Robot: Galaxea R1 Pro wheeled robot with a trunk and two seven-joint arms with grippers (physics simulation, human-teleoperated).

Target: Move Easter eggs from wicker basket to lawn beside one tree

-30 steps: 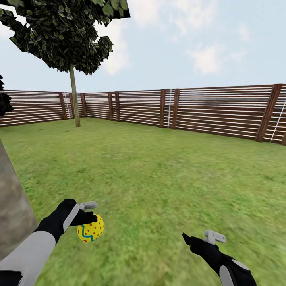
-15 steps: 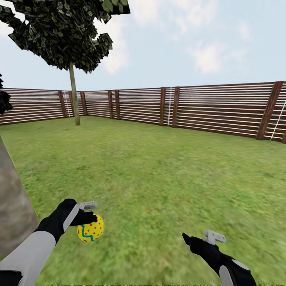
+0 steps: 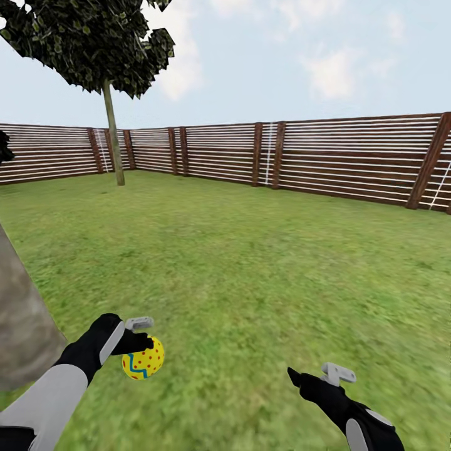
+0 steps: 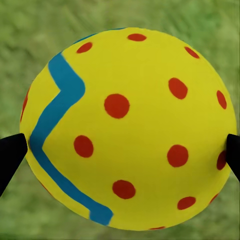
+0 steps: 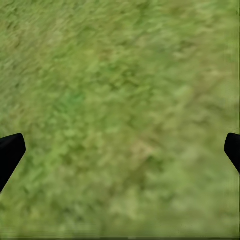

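The left gripper (image 4: 120, 150) pinches one Easter egg (image 4: 127, 127), a yellow one with red dots and a blue zigzag band. In the left wrist view a dark fingertip (image 4: 11, 152) presses on one flank of the egg and its partner on the opposite flank, so the egg sits squarely between them, its widest part at the contact line. In the head view the same egg (image 3: 143, 361) hangs just below the left gripper (image 3: 139, 341), above the lawn (image 3: 250, 275) and not touching it.

The right gripper (image 5: 120, 150) holds nothing: its two fingertips stand spread well apart with only grass between them, and in the head view it (image 3: 313, 378) hovers over the grass, well apart from the egg.

A thick grey-brown tree (image 3: 22, 313) trunk rises close beside the left arm, with the egg just on the open-lawn side of it. I judge that this egg has been carried to the chosen tree and only needs lowering and releasing near the trunk. No egg lies on the visible grass by the trunk, so how many are already placed, or remain to be fetched, cannot be told. A thinner tree (image 3: 114, 138) stands far beyond the trunk, near the fence (image 3: 326, 160).
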